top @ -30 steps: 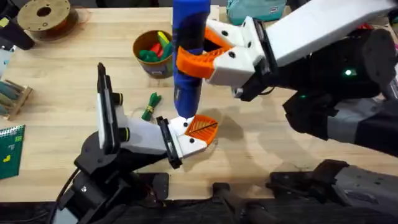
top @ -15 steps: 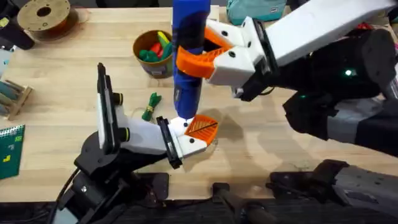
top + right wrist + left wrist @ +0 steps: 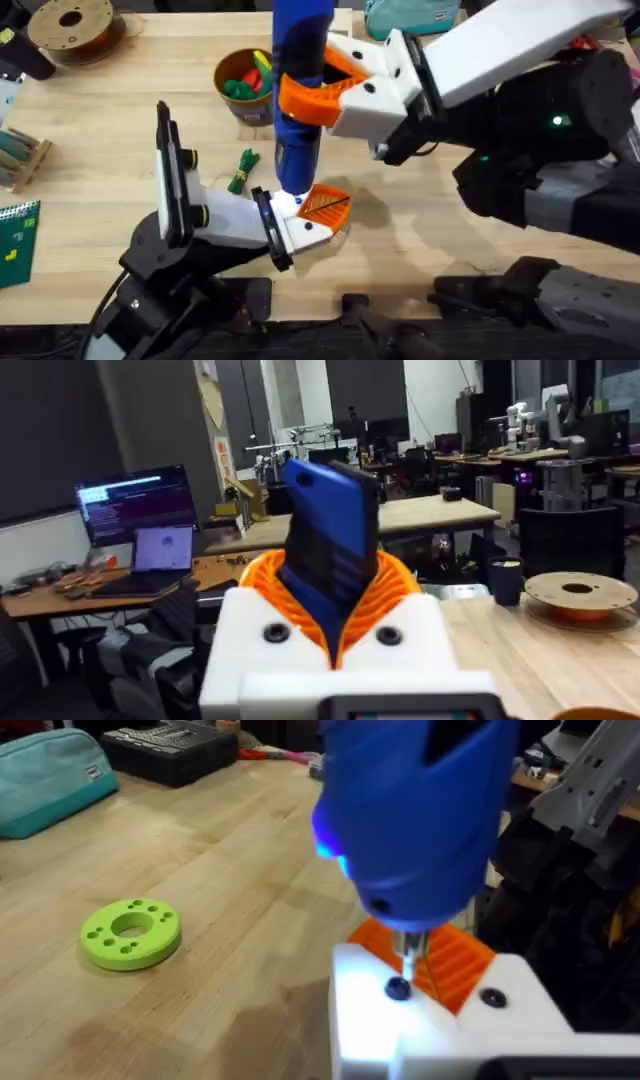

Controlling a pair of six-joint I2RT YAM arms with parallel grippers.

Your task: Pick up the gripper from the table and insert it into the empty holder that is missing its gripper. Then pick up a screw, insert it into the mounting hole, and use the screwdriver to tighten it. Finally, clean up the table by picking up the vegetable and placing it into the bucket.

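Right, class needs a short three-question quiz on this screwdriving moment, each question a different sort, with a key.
1. True or false: the right hand grips the screwdriver.
2. The screwdriver's bit meets: A) the bucket B) the holder C) the green disc
3. Fill in: the vegetable lies on the ____.

Key: 1 true; 2 B; 3 table.

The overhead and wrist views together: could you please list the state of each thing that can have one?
screwdriver: upright, clamped in the right end effector, bit on a screw.
gripper: seated in the holder.
vegetable: lying on the table.
bucket: upright, holding toy vegetables.
green ring disc: flat on table.
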